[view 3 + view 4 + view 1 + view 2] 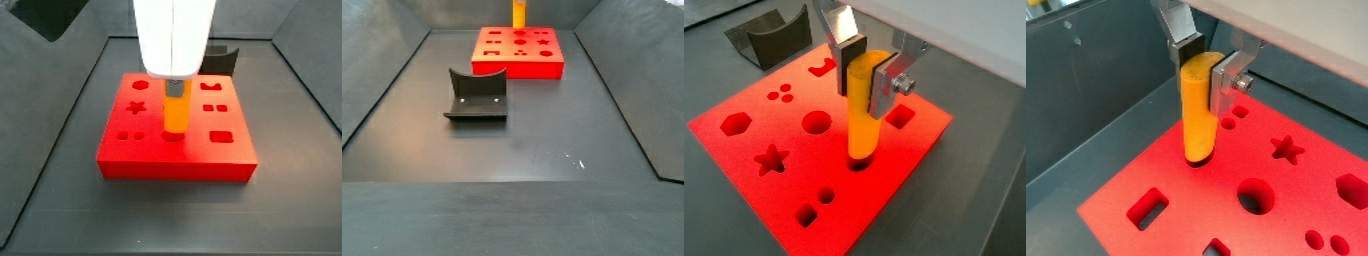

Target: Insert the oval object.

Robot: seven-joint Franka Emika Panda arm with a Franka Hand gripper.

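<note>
Peg first, since it sits closest to my wrist cameras: my jaws [869, 68] are clamped on the upper end of the oval object [865, 120], an orange-yellow peg held upright between the silver finger plates [1231, 72]. In both wrist views its lower tip hangs just above the top face of the red block [764, 110], right over a small dark hole.

Around that spot the block shows its other cutouts: a round hole [816, 122], a star [771, 158], a hexagon [735, 123] and a square [899, 117]. In a wrist view a rectangular slot [1148, 207] lies nearer the block's edge.

Beyond the block's far corner in a wrist view stands the dark grey curved holder [767, 40], apart from the block on the dark counter [978, 150].

In a side view my white arm [174, 35] comes straight down over the block [181, 135], with the peg [175, 112] standing below it near the middle of the block's top. In a side view taken from across the counter [543, 160], the holder [477, 95] sits nearest, well apart from the block [519, 52] at the back, where only the peg [519, 13] shows above it, at the picture's upper edge.
</note>
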